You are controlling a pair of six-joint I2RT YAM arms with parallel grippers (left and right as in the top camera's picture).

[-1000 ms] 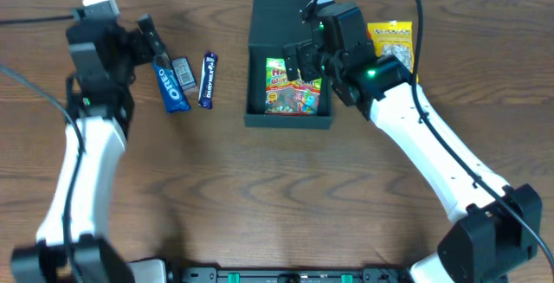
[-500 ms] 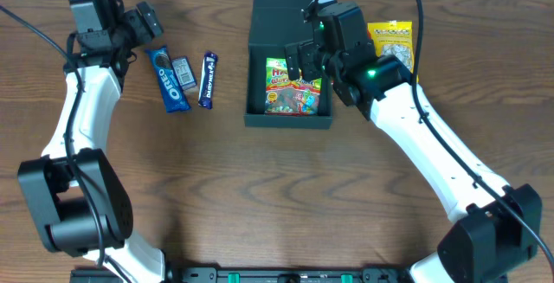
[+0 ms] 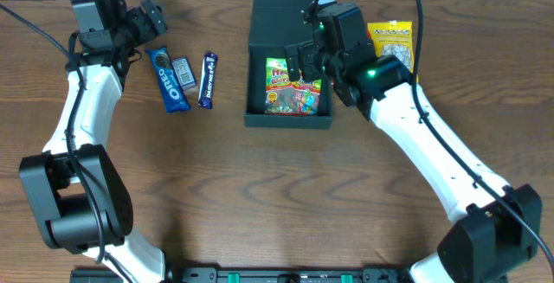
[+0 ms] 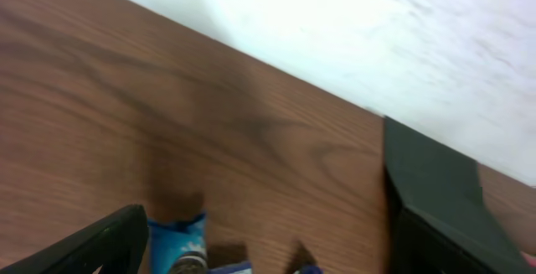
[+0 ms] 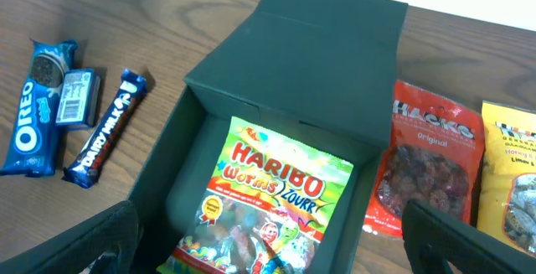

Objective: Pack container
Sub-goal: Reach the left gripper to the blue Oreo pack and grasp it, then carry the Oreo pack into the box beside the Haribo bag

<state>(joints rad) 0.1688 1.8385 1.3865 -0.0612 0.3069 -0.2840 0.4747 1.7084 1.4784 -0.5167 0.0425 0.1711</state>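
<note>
Open container (image 5: 327,56) holding Haribo Worms Zourr bag (image 5: 272,194), Hacks Original bag (image 5: 427,169) just beside it, Oreo pack (image 5: 33,115), Dairy Milk bar (image 5: 107,127) on table (image 3: 260,188), left gripper (image 3: 149,19) and right gripper (image 3: 299,61) spread wide, empty

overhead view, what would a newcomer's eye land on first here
The open dark green container at the top centre of the wooden table stands out first, with a bright Haribo bag lying inside it. To its left an Oreo packet and a Dairy Milk bar lie on the wood. On its right sits a yellow snack bag, partly hidden by the white right arm.
</note>
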